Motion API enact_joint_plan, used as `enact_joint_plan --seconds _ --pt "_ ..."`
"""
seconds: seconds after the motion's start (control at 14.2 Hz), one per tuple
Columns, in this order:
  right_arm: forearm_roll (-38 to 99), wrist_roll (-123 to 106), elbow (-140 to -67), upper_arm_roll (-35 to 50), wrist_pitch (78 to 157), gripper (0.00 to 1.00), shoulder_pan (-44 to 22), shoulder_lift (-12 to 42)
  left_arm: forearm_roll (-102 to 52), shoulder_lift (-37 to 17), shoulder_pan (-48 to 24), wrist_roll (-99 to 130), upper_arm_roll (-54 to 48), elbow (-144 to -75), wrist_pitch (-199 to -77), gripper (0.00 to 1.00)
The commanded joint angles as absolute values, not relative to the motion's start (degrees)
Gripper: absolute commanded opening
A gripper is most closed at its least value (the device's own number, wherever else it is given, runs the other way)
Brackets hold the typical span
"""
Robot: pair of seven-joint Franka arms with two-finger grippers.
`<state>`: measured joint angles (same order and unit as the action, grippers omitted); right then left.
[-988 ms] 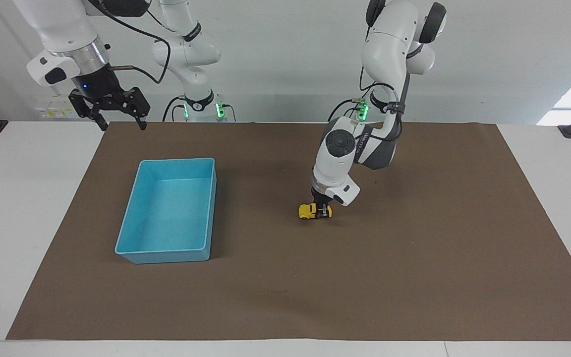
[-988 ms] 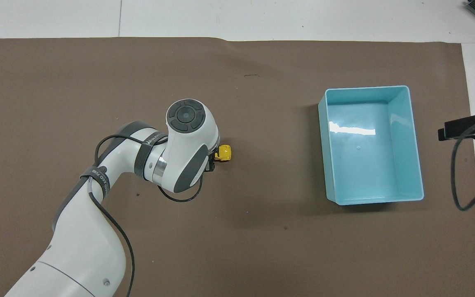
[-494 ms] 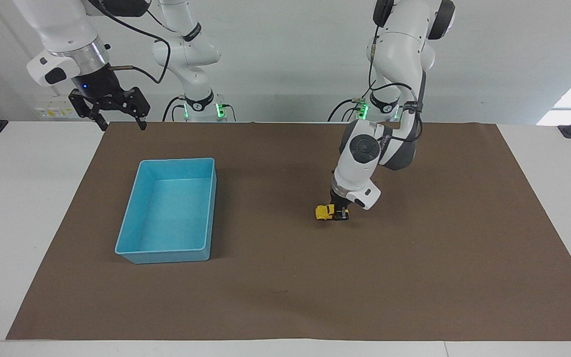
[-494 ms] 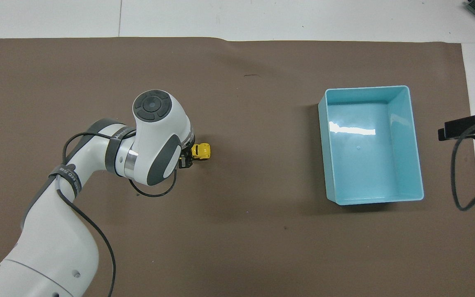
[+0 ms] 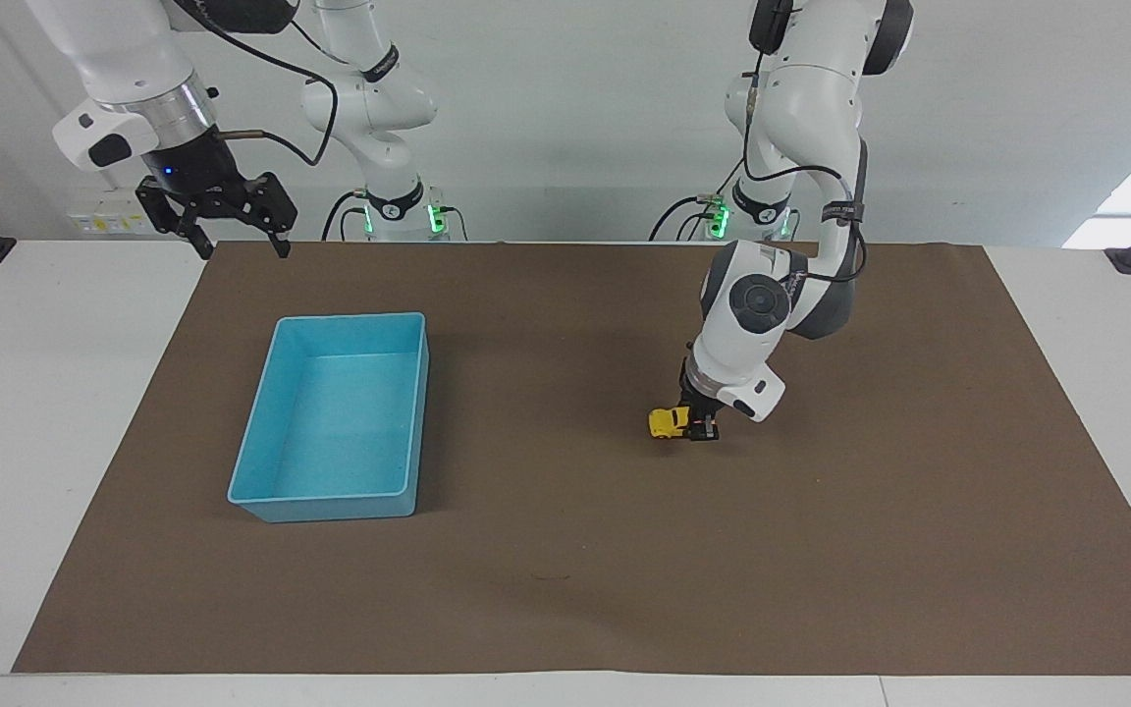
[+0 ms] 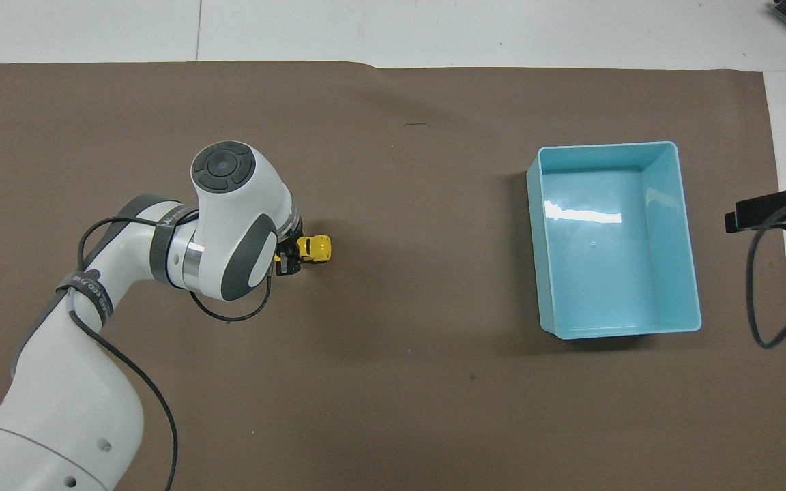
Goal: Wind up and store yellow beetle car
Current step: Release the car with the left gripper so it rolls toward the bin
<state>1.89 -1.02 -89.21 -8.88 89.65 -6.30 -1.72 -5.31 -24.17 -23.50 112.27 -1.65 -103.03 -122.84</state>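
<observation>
Left end effector (image 5: 701,429): we see it low on the brown mat (image 5: 821,550), its fingers clamped on the rear of the yellow beetle car (image 5: 668,423).
Yellow beetle car: we find it on the mat, wheels down, toward the left arm's end of the desk (image 5: 55,393), well apart from the blue tray (image 5: 415,412).
Blue tray: we see it open, toward the right arm's end.
Right end effector (image 5: 237,241): we see it waiting in the air over the right arm's end of the mat, fingers spread wide, holding nothing.
</observation>
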Motion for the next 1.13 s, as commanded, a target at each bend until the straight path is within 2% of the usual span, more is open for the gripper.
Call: enact_joint_plan --seconds 0.0,0.21,1.06 --pt "2.2 -1.5 -89.5 -9.1 89.5 1.0 -6.1 -2.0 -1.8 -24.5 -22.7 109.2 -1.1 -103.2 -123.9 1.0" --pt "2.2 -1.4 -89.5 -9.1 89.5 1.0 -6.0 -2.1 -1.2 -20.5 -20.7 108.0 -1.1 -100.8 -119.7 1.0" --pt "2.4 -1.6 -89.5 -8.9 89.5 1.0 -6.2 -2.1 -1.1 -19.2 -19.0 107.2 -1.1 -97.9 -119.6 1.0"
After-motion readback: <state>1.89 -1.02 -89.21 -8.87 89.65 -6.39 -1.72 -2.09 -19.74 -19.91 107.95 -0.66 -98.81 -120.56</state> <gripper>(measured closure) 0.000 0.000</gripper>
